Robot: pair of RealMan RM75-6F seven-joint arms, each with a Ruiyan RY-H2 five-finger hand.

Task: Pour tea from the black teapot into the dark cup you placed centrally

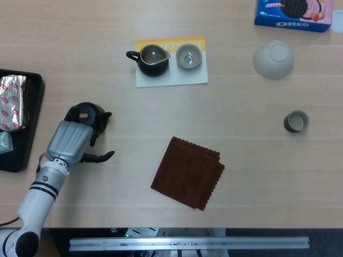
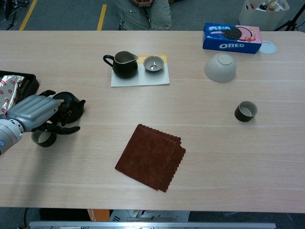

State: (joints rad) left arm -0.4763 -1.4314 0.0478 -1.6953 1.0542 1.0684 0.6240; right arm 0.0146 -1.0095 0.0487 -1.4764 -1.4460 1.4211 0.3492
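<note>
Pale matt wood-grain table (image 1: 241, 176); brown cloth (image 1: 187, 172) with a soft nap and pinked edges; glossy black teapot (image 1: 86, 113); smooth silver-grey metallic-looking left hand (image 1: 68, 142); glossy printed cardboard biscuit box (image 1: 292, 13); matt grey bowl (image 1: 273, 59)

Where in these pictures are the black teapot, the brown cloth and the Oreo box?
black teapot (image 1: 86, 111), head view, on its lid.
brown cloth (image 2: 150, 156), chest view, at its middle.
Oreo box (image 2: 231, 37), chest view, on its top face.

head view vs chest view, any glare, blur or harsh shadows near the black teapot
Head view: sharp, even light, no glare on the pale wooden table; the grey robot left hand covers much of the small round black teapot. Chest view: equally sharp, only soft faint shadows under that hand and teapot; the table edges bow slightly, a mild lens distortion.
</note>
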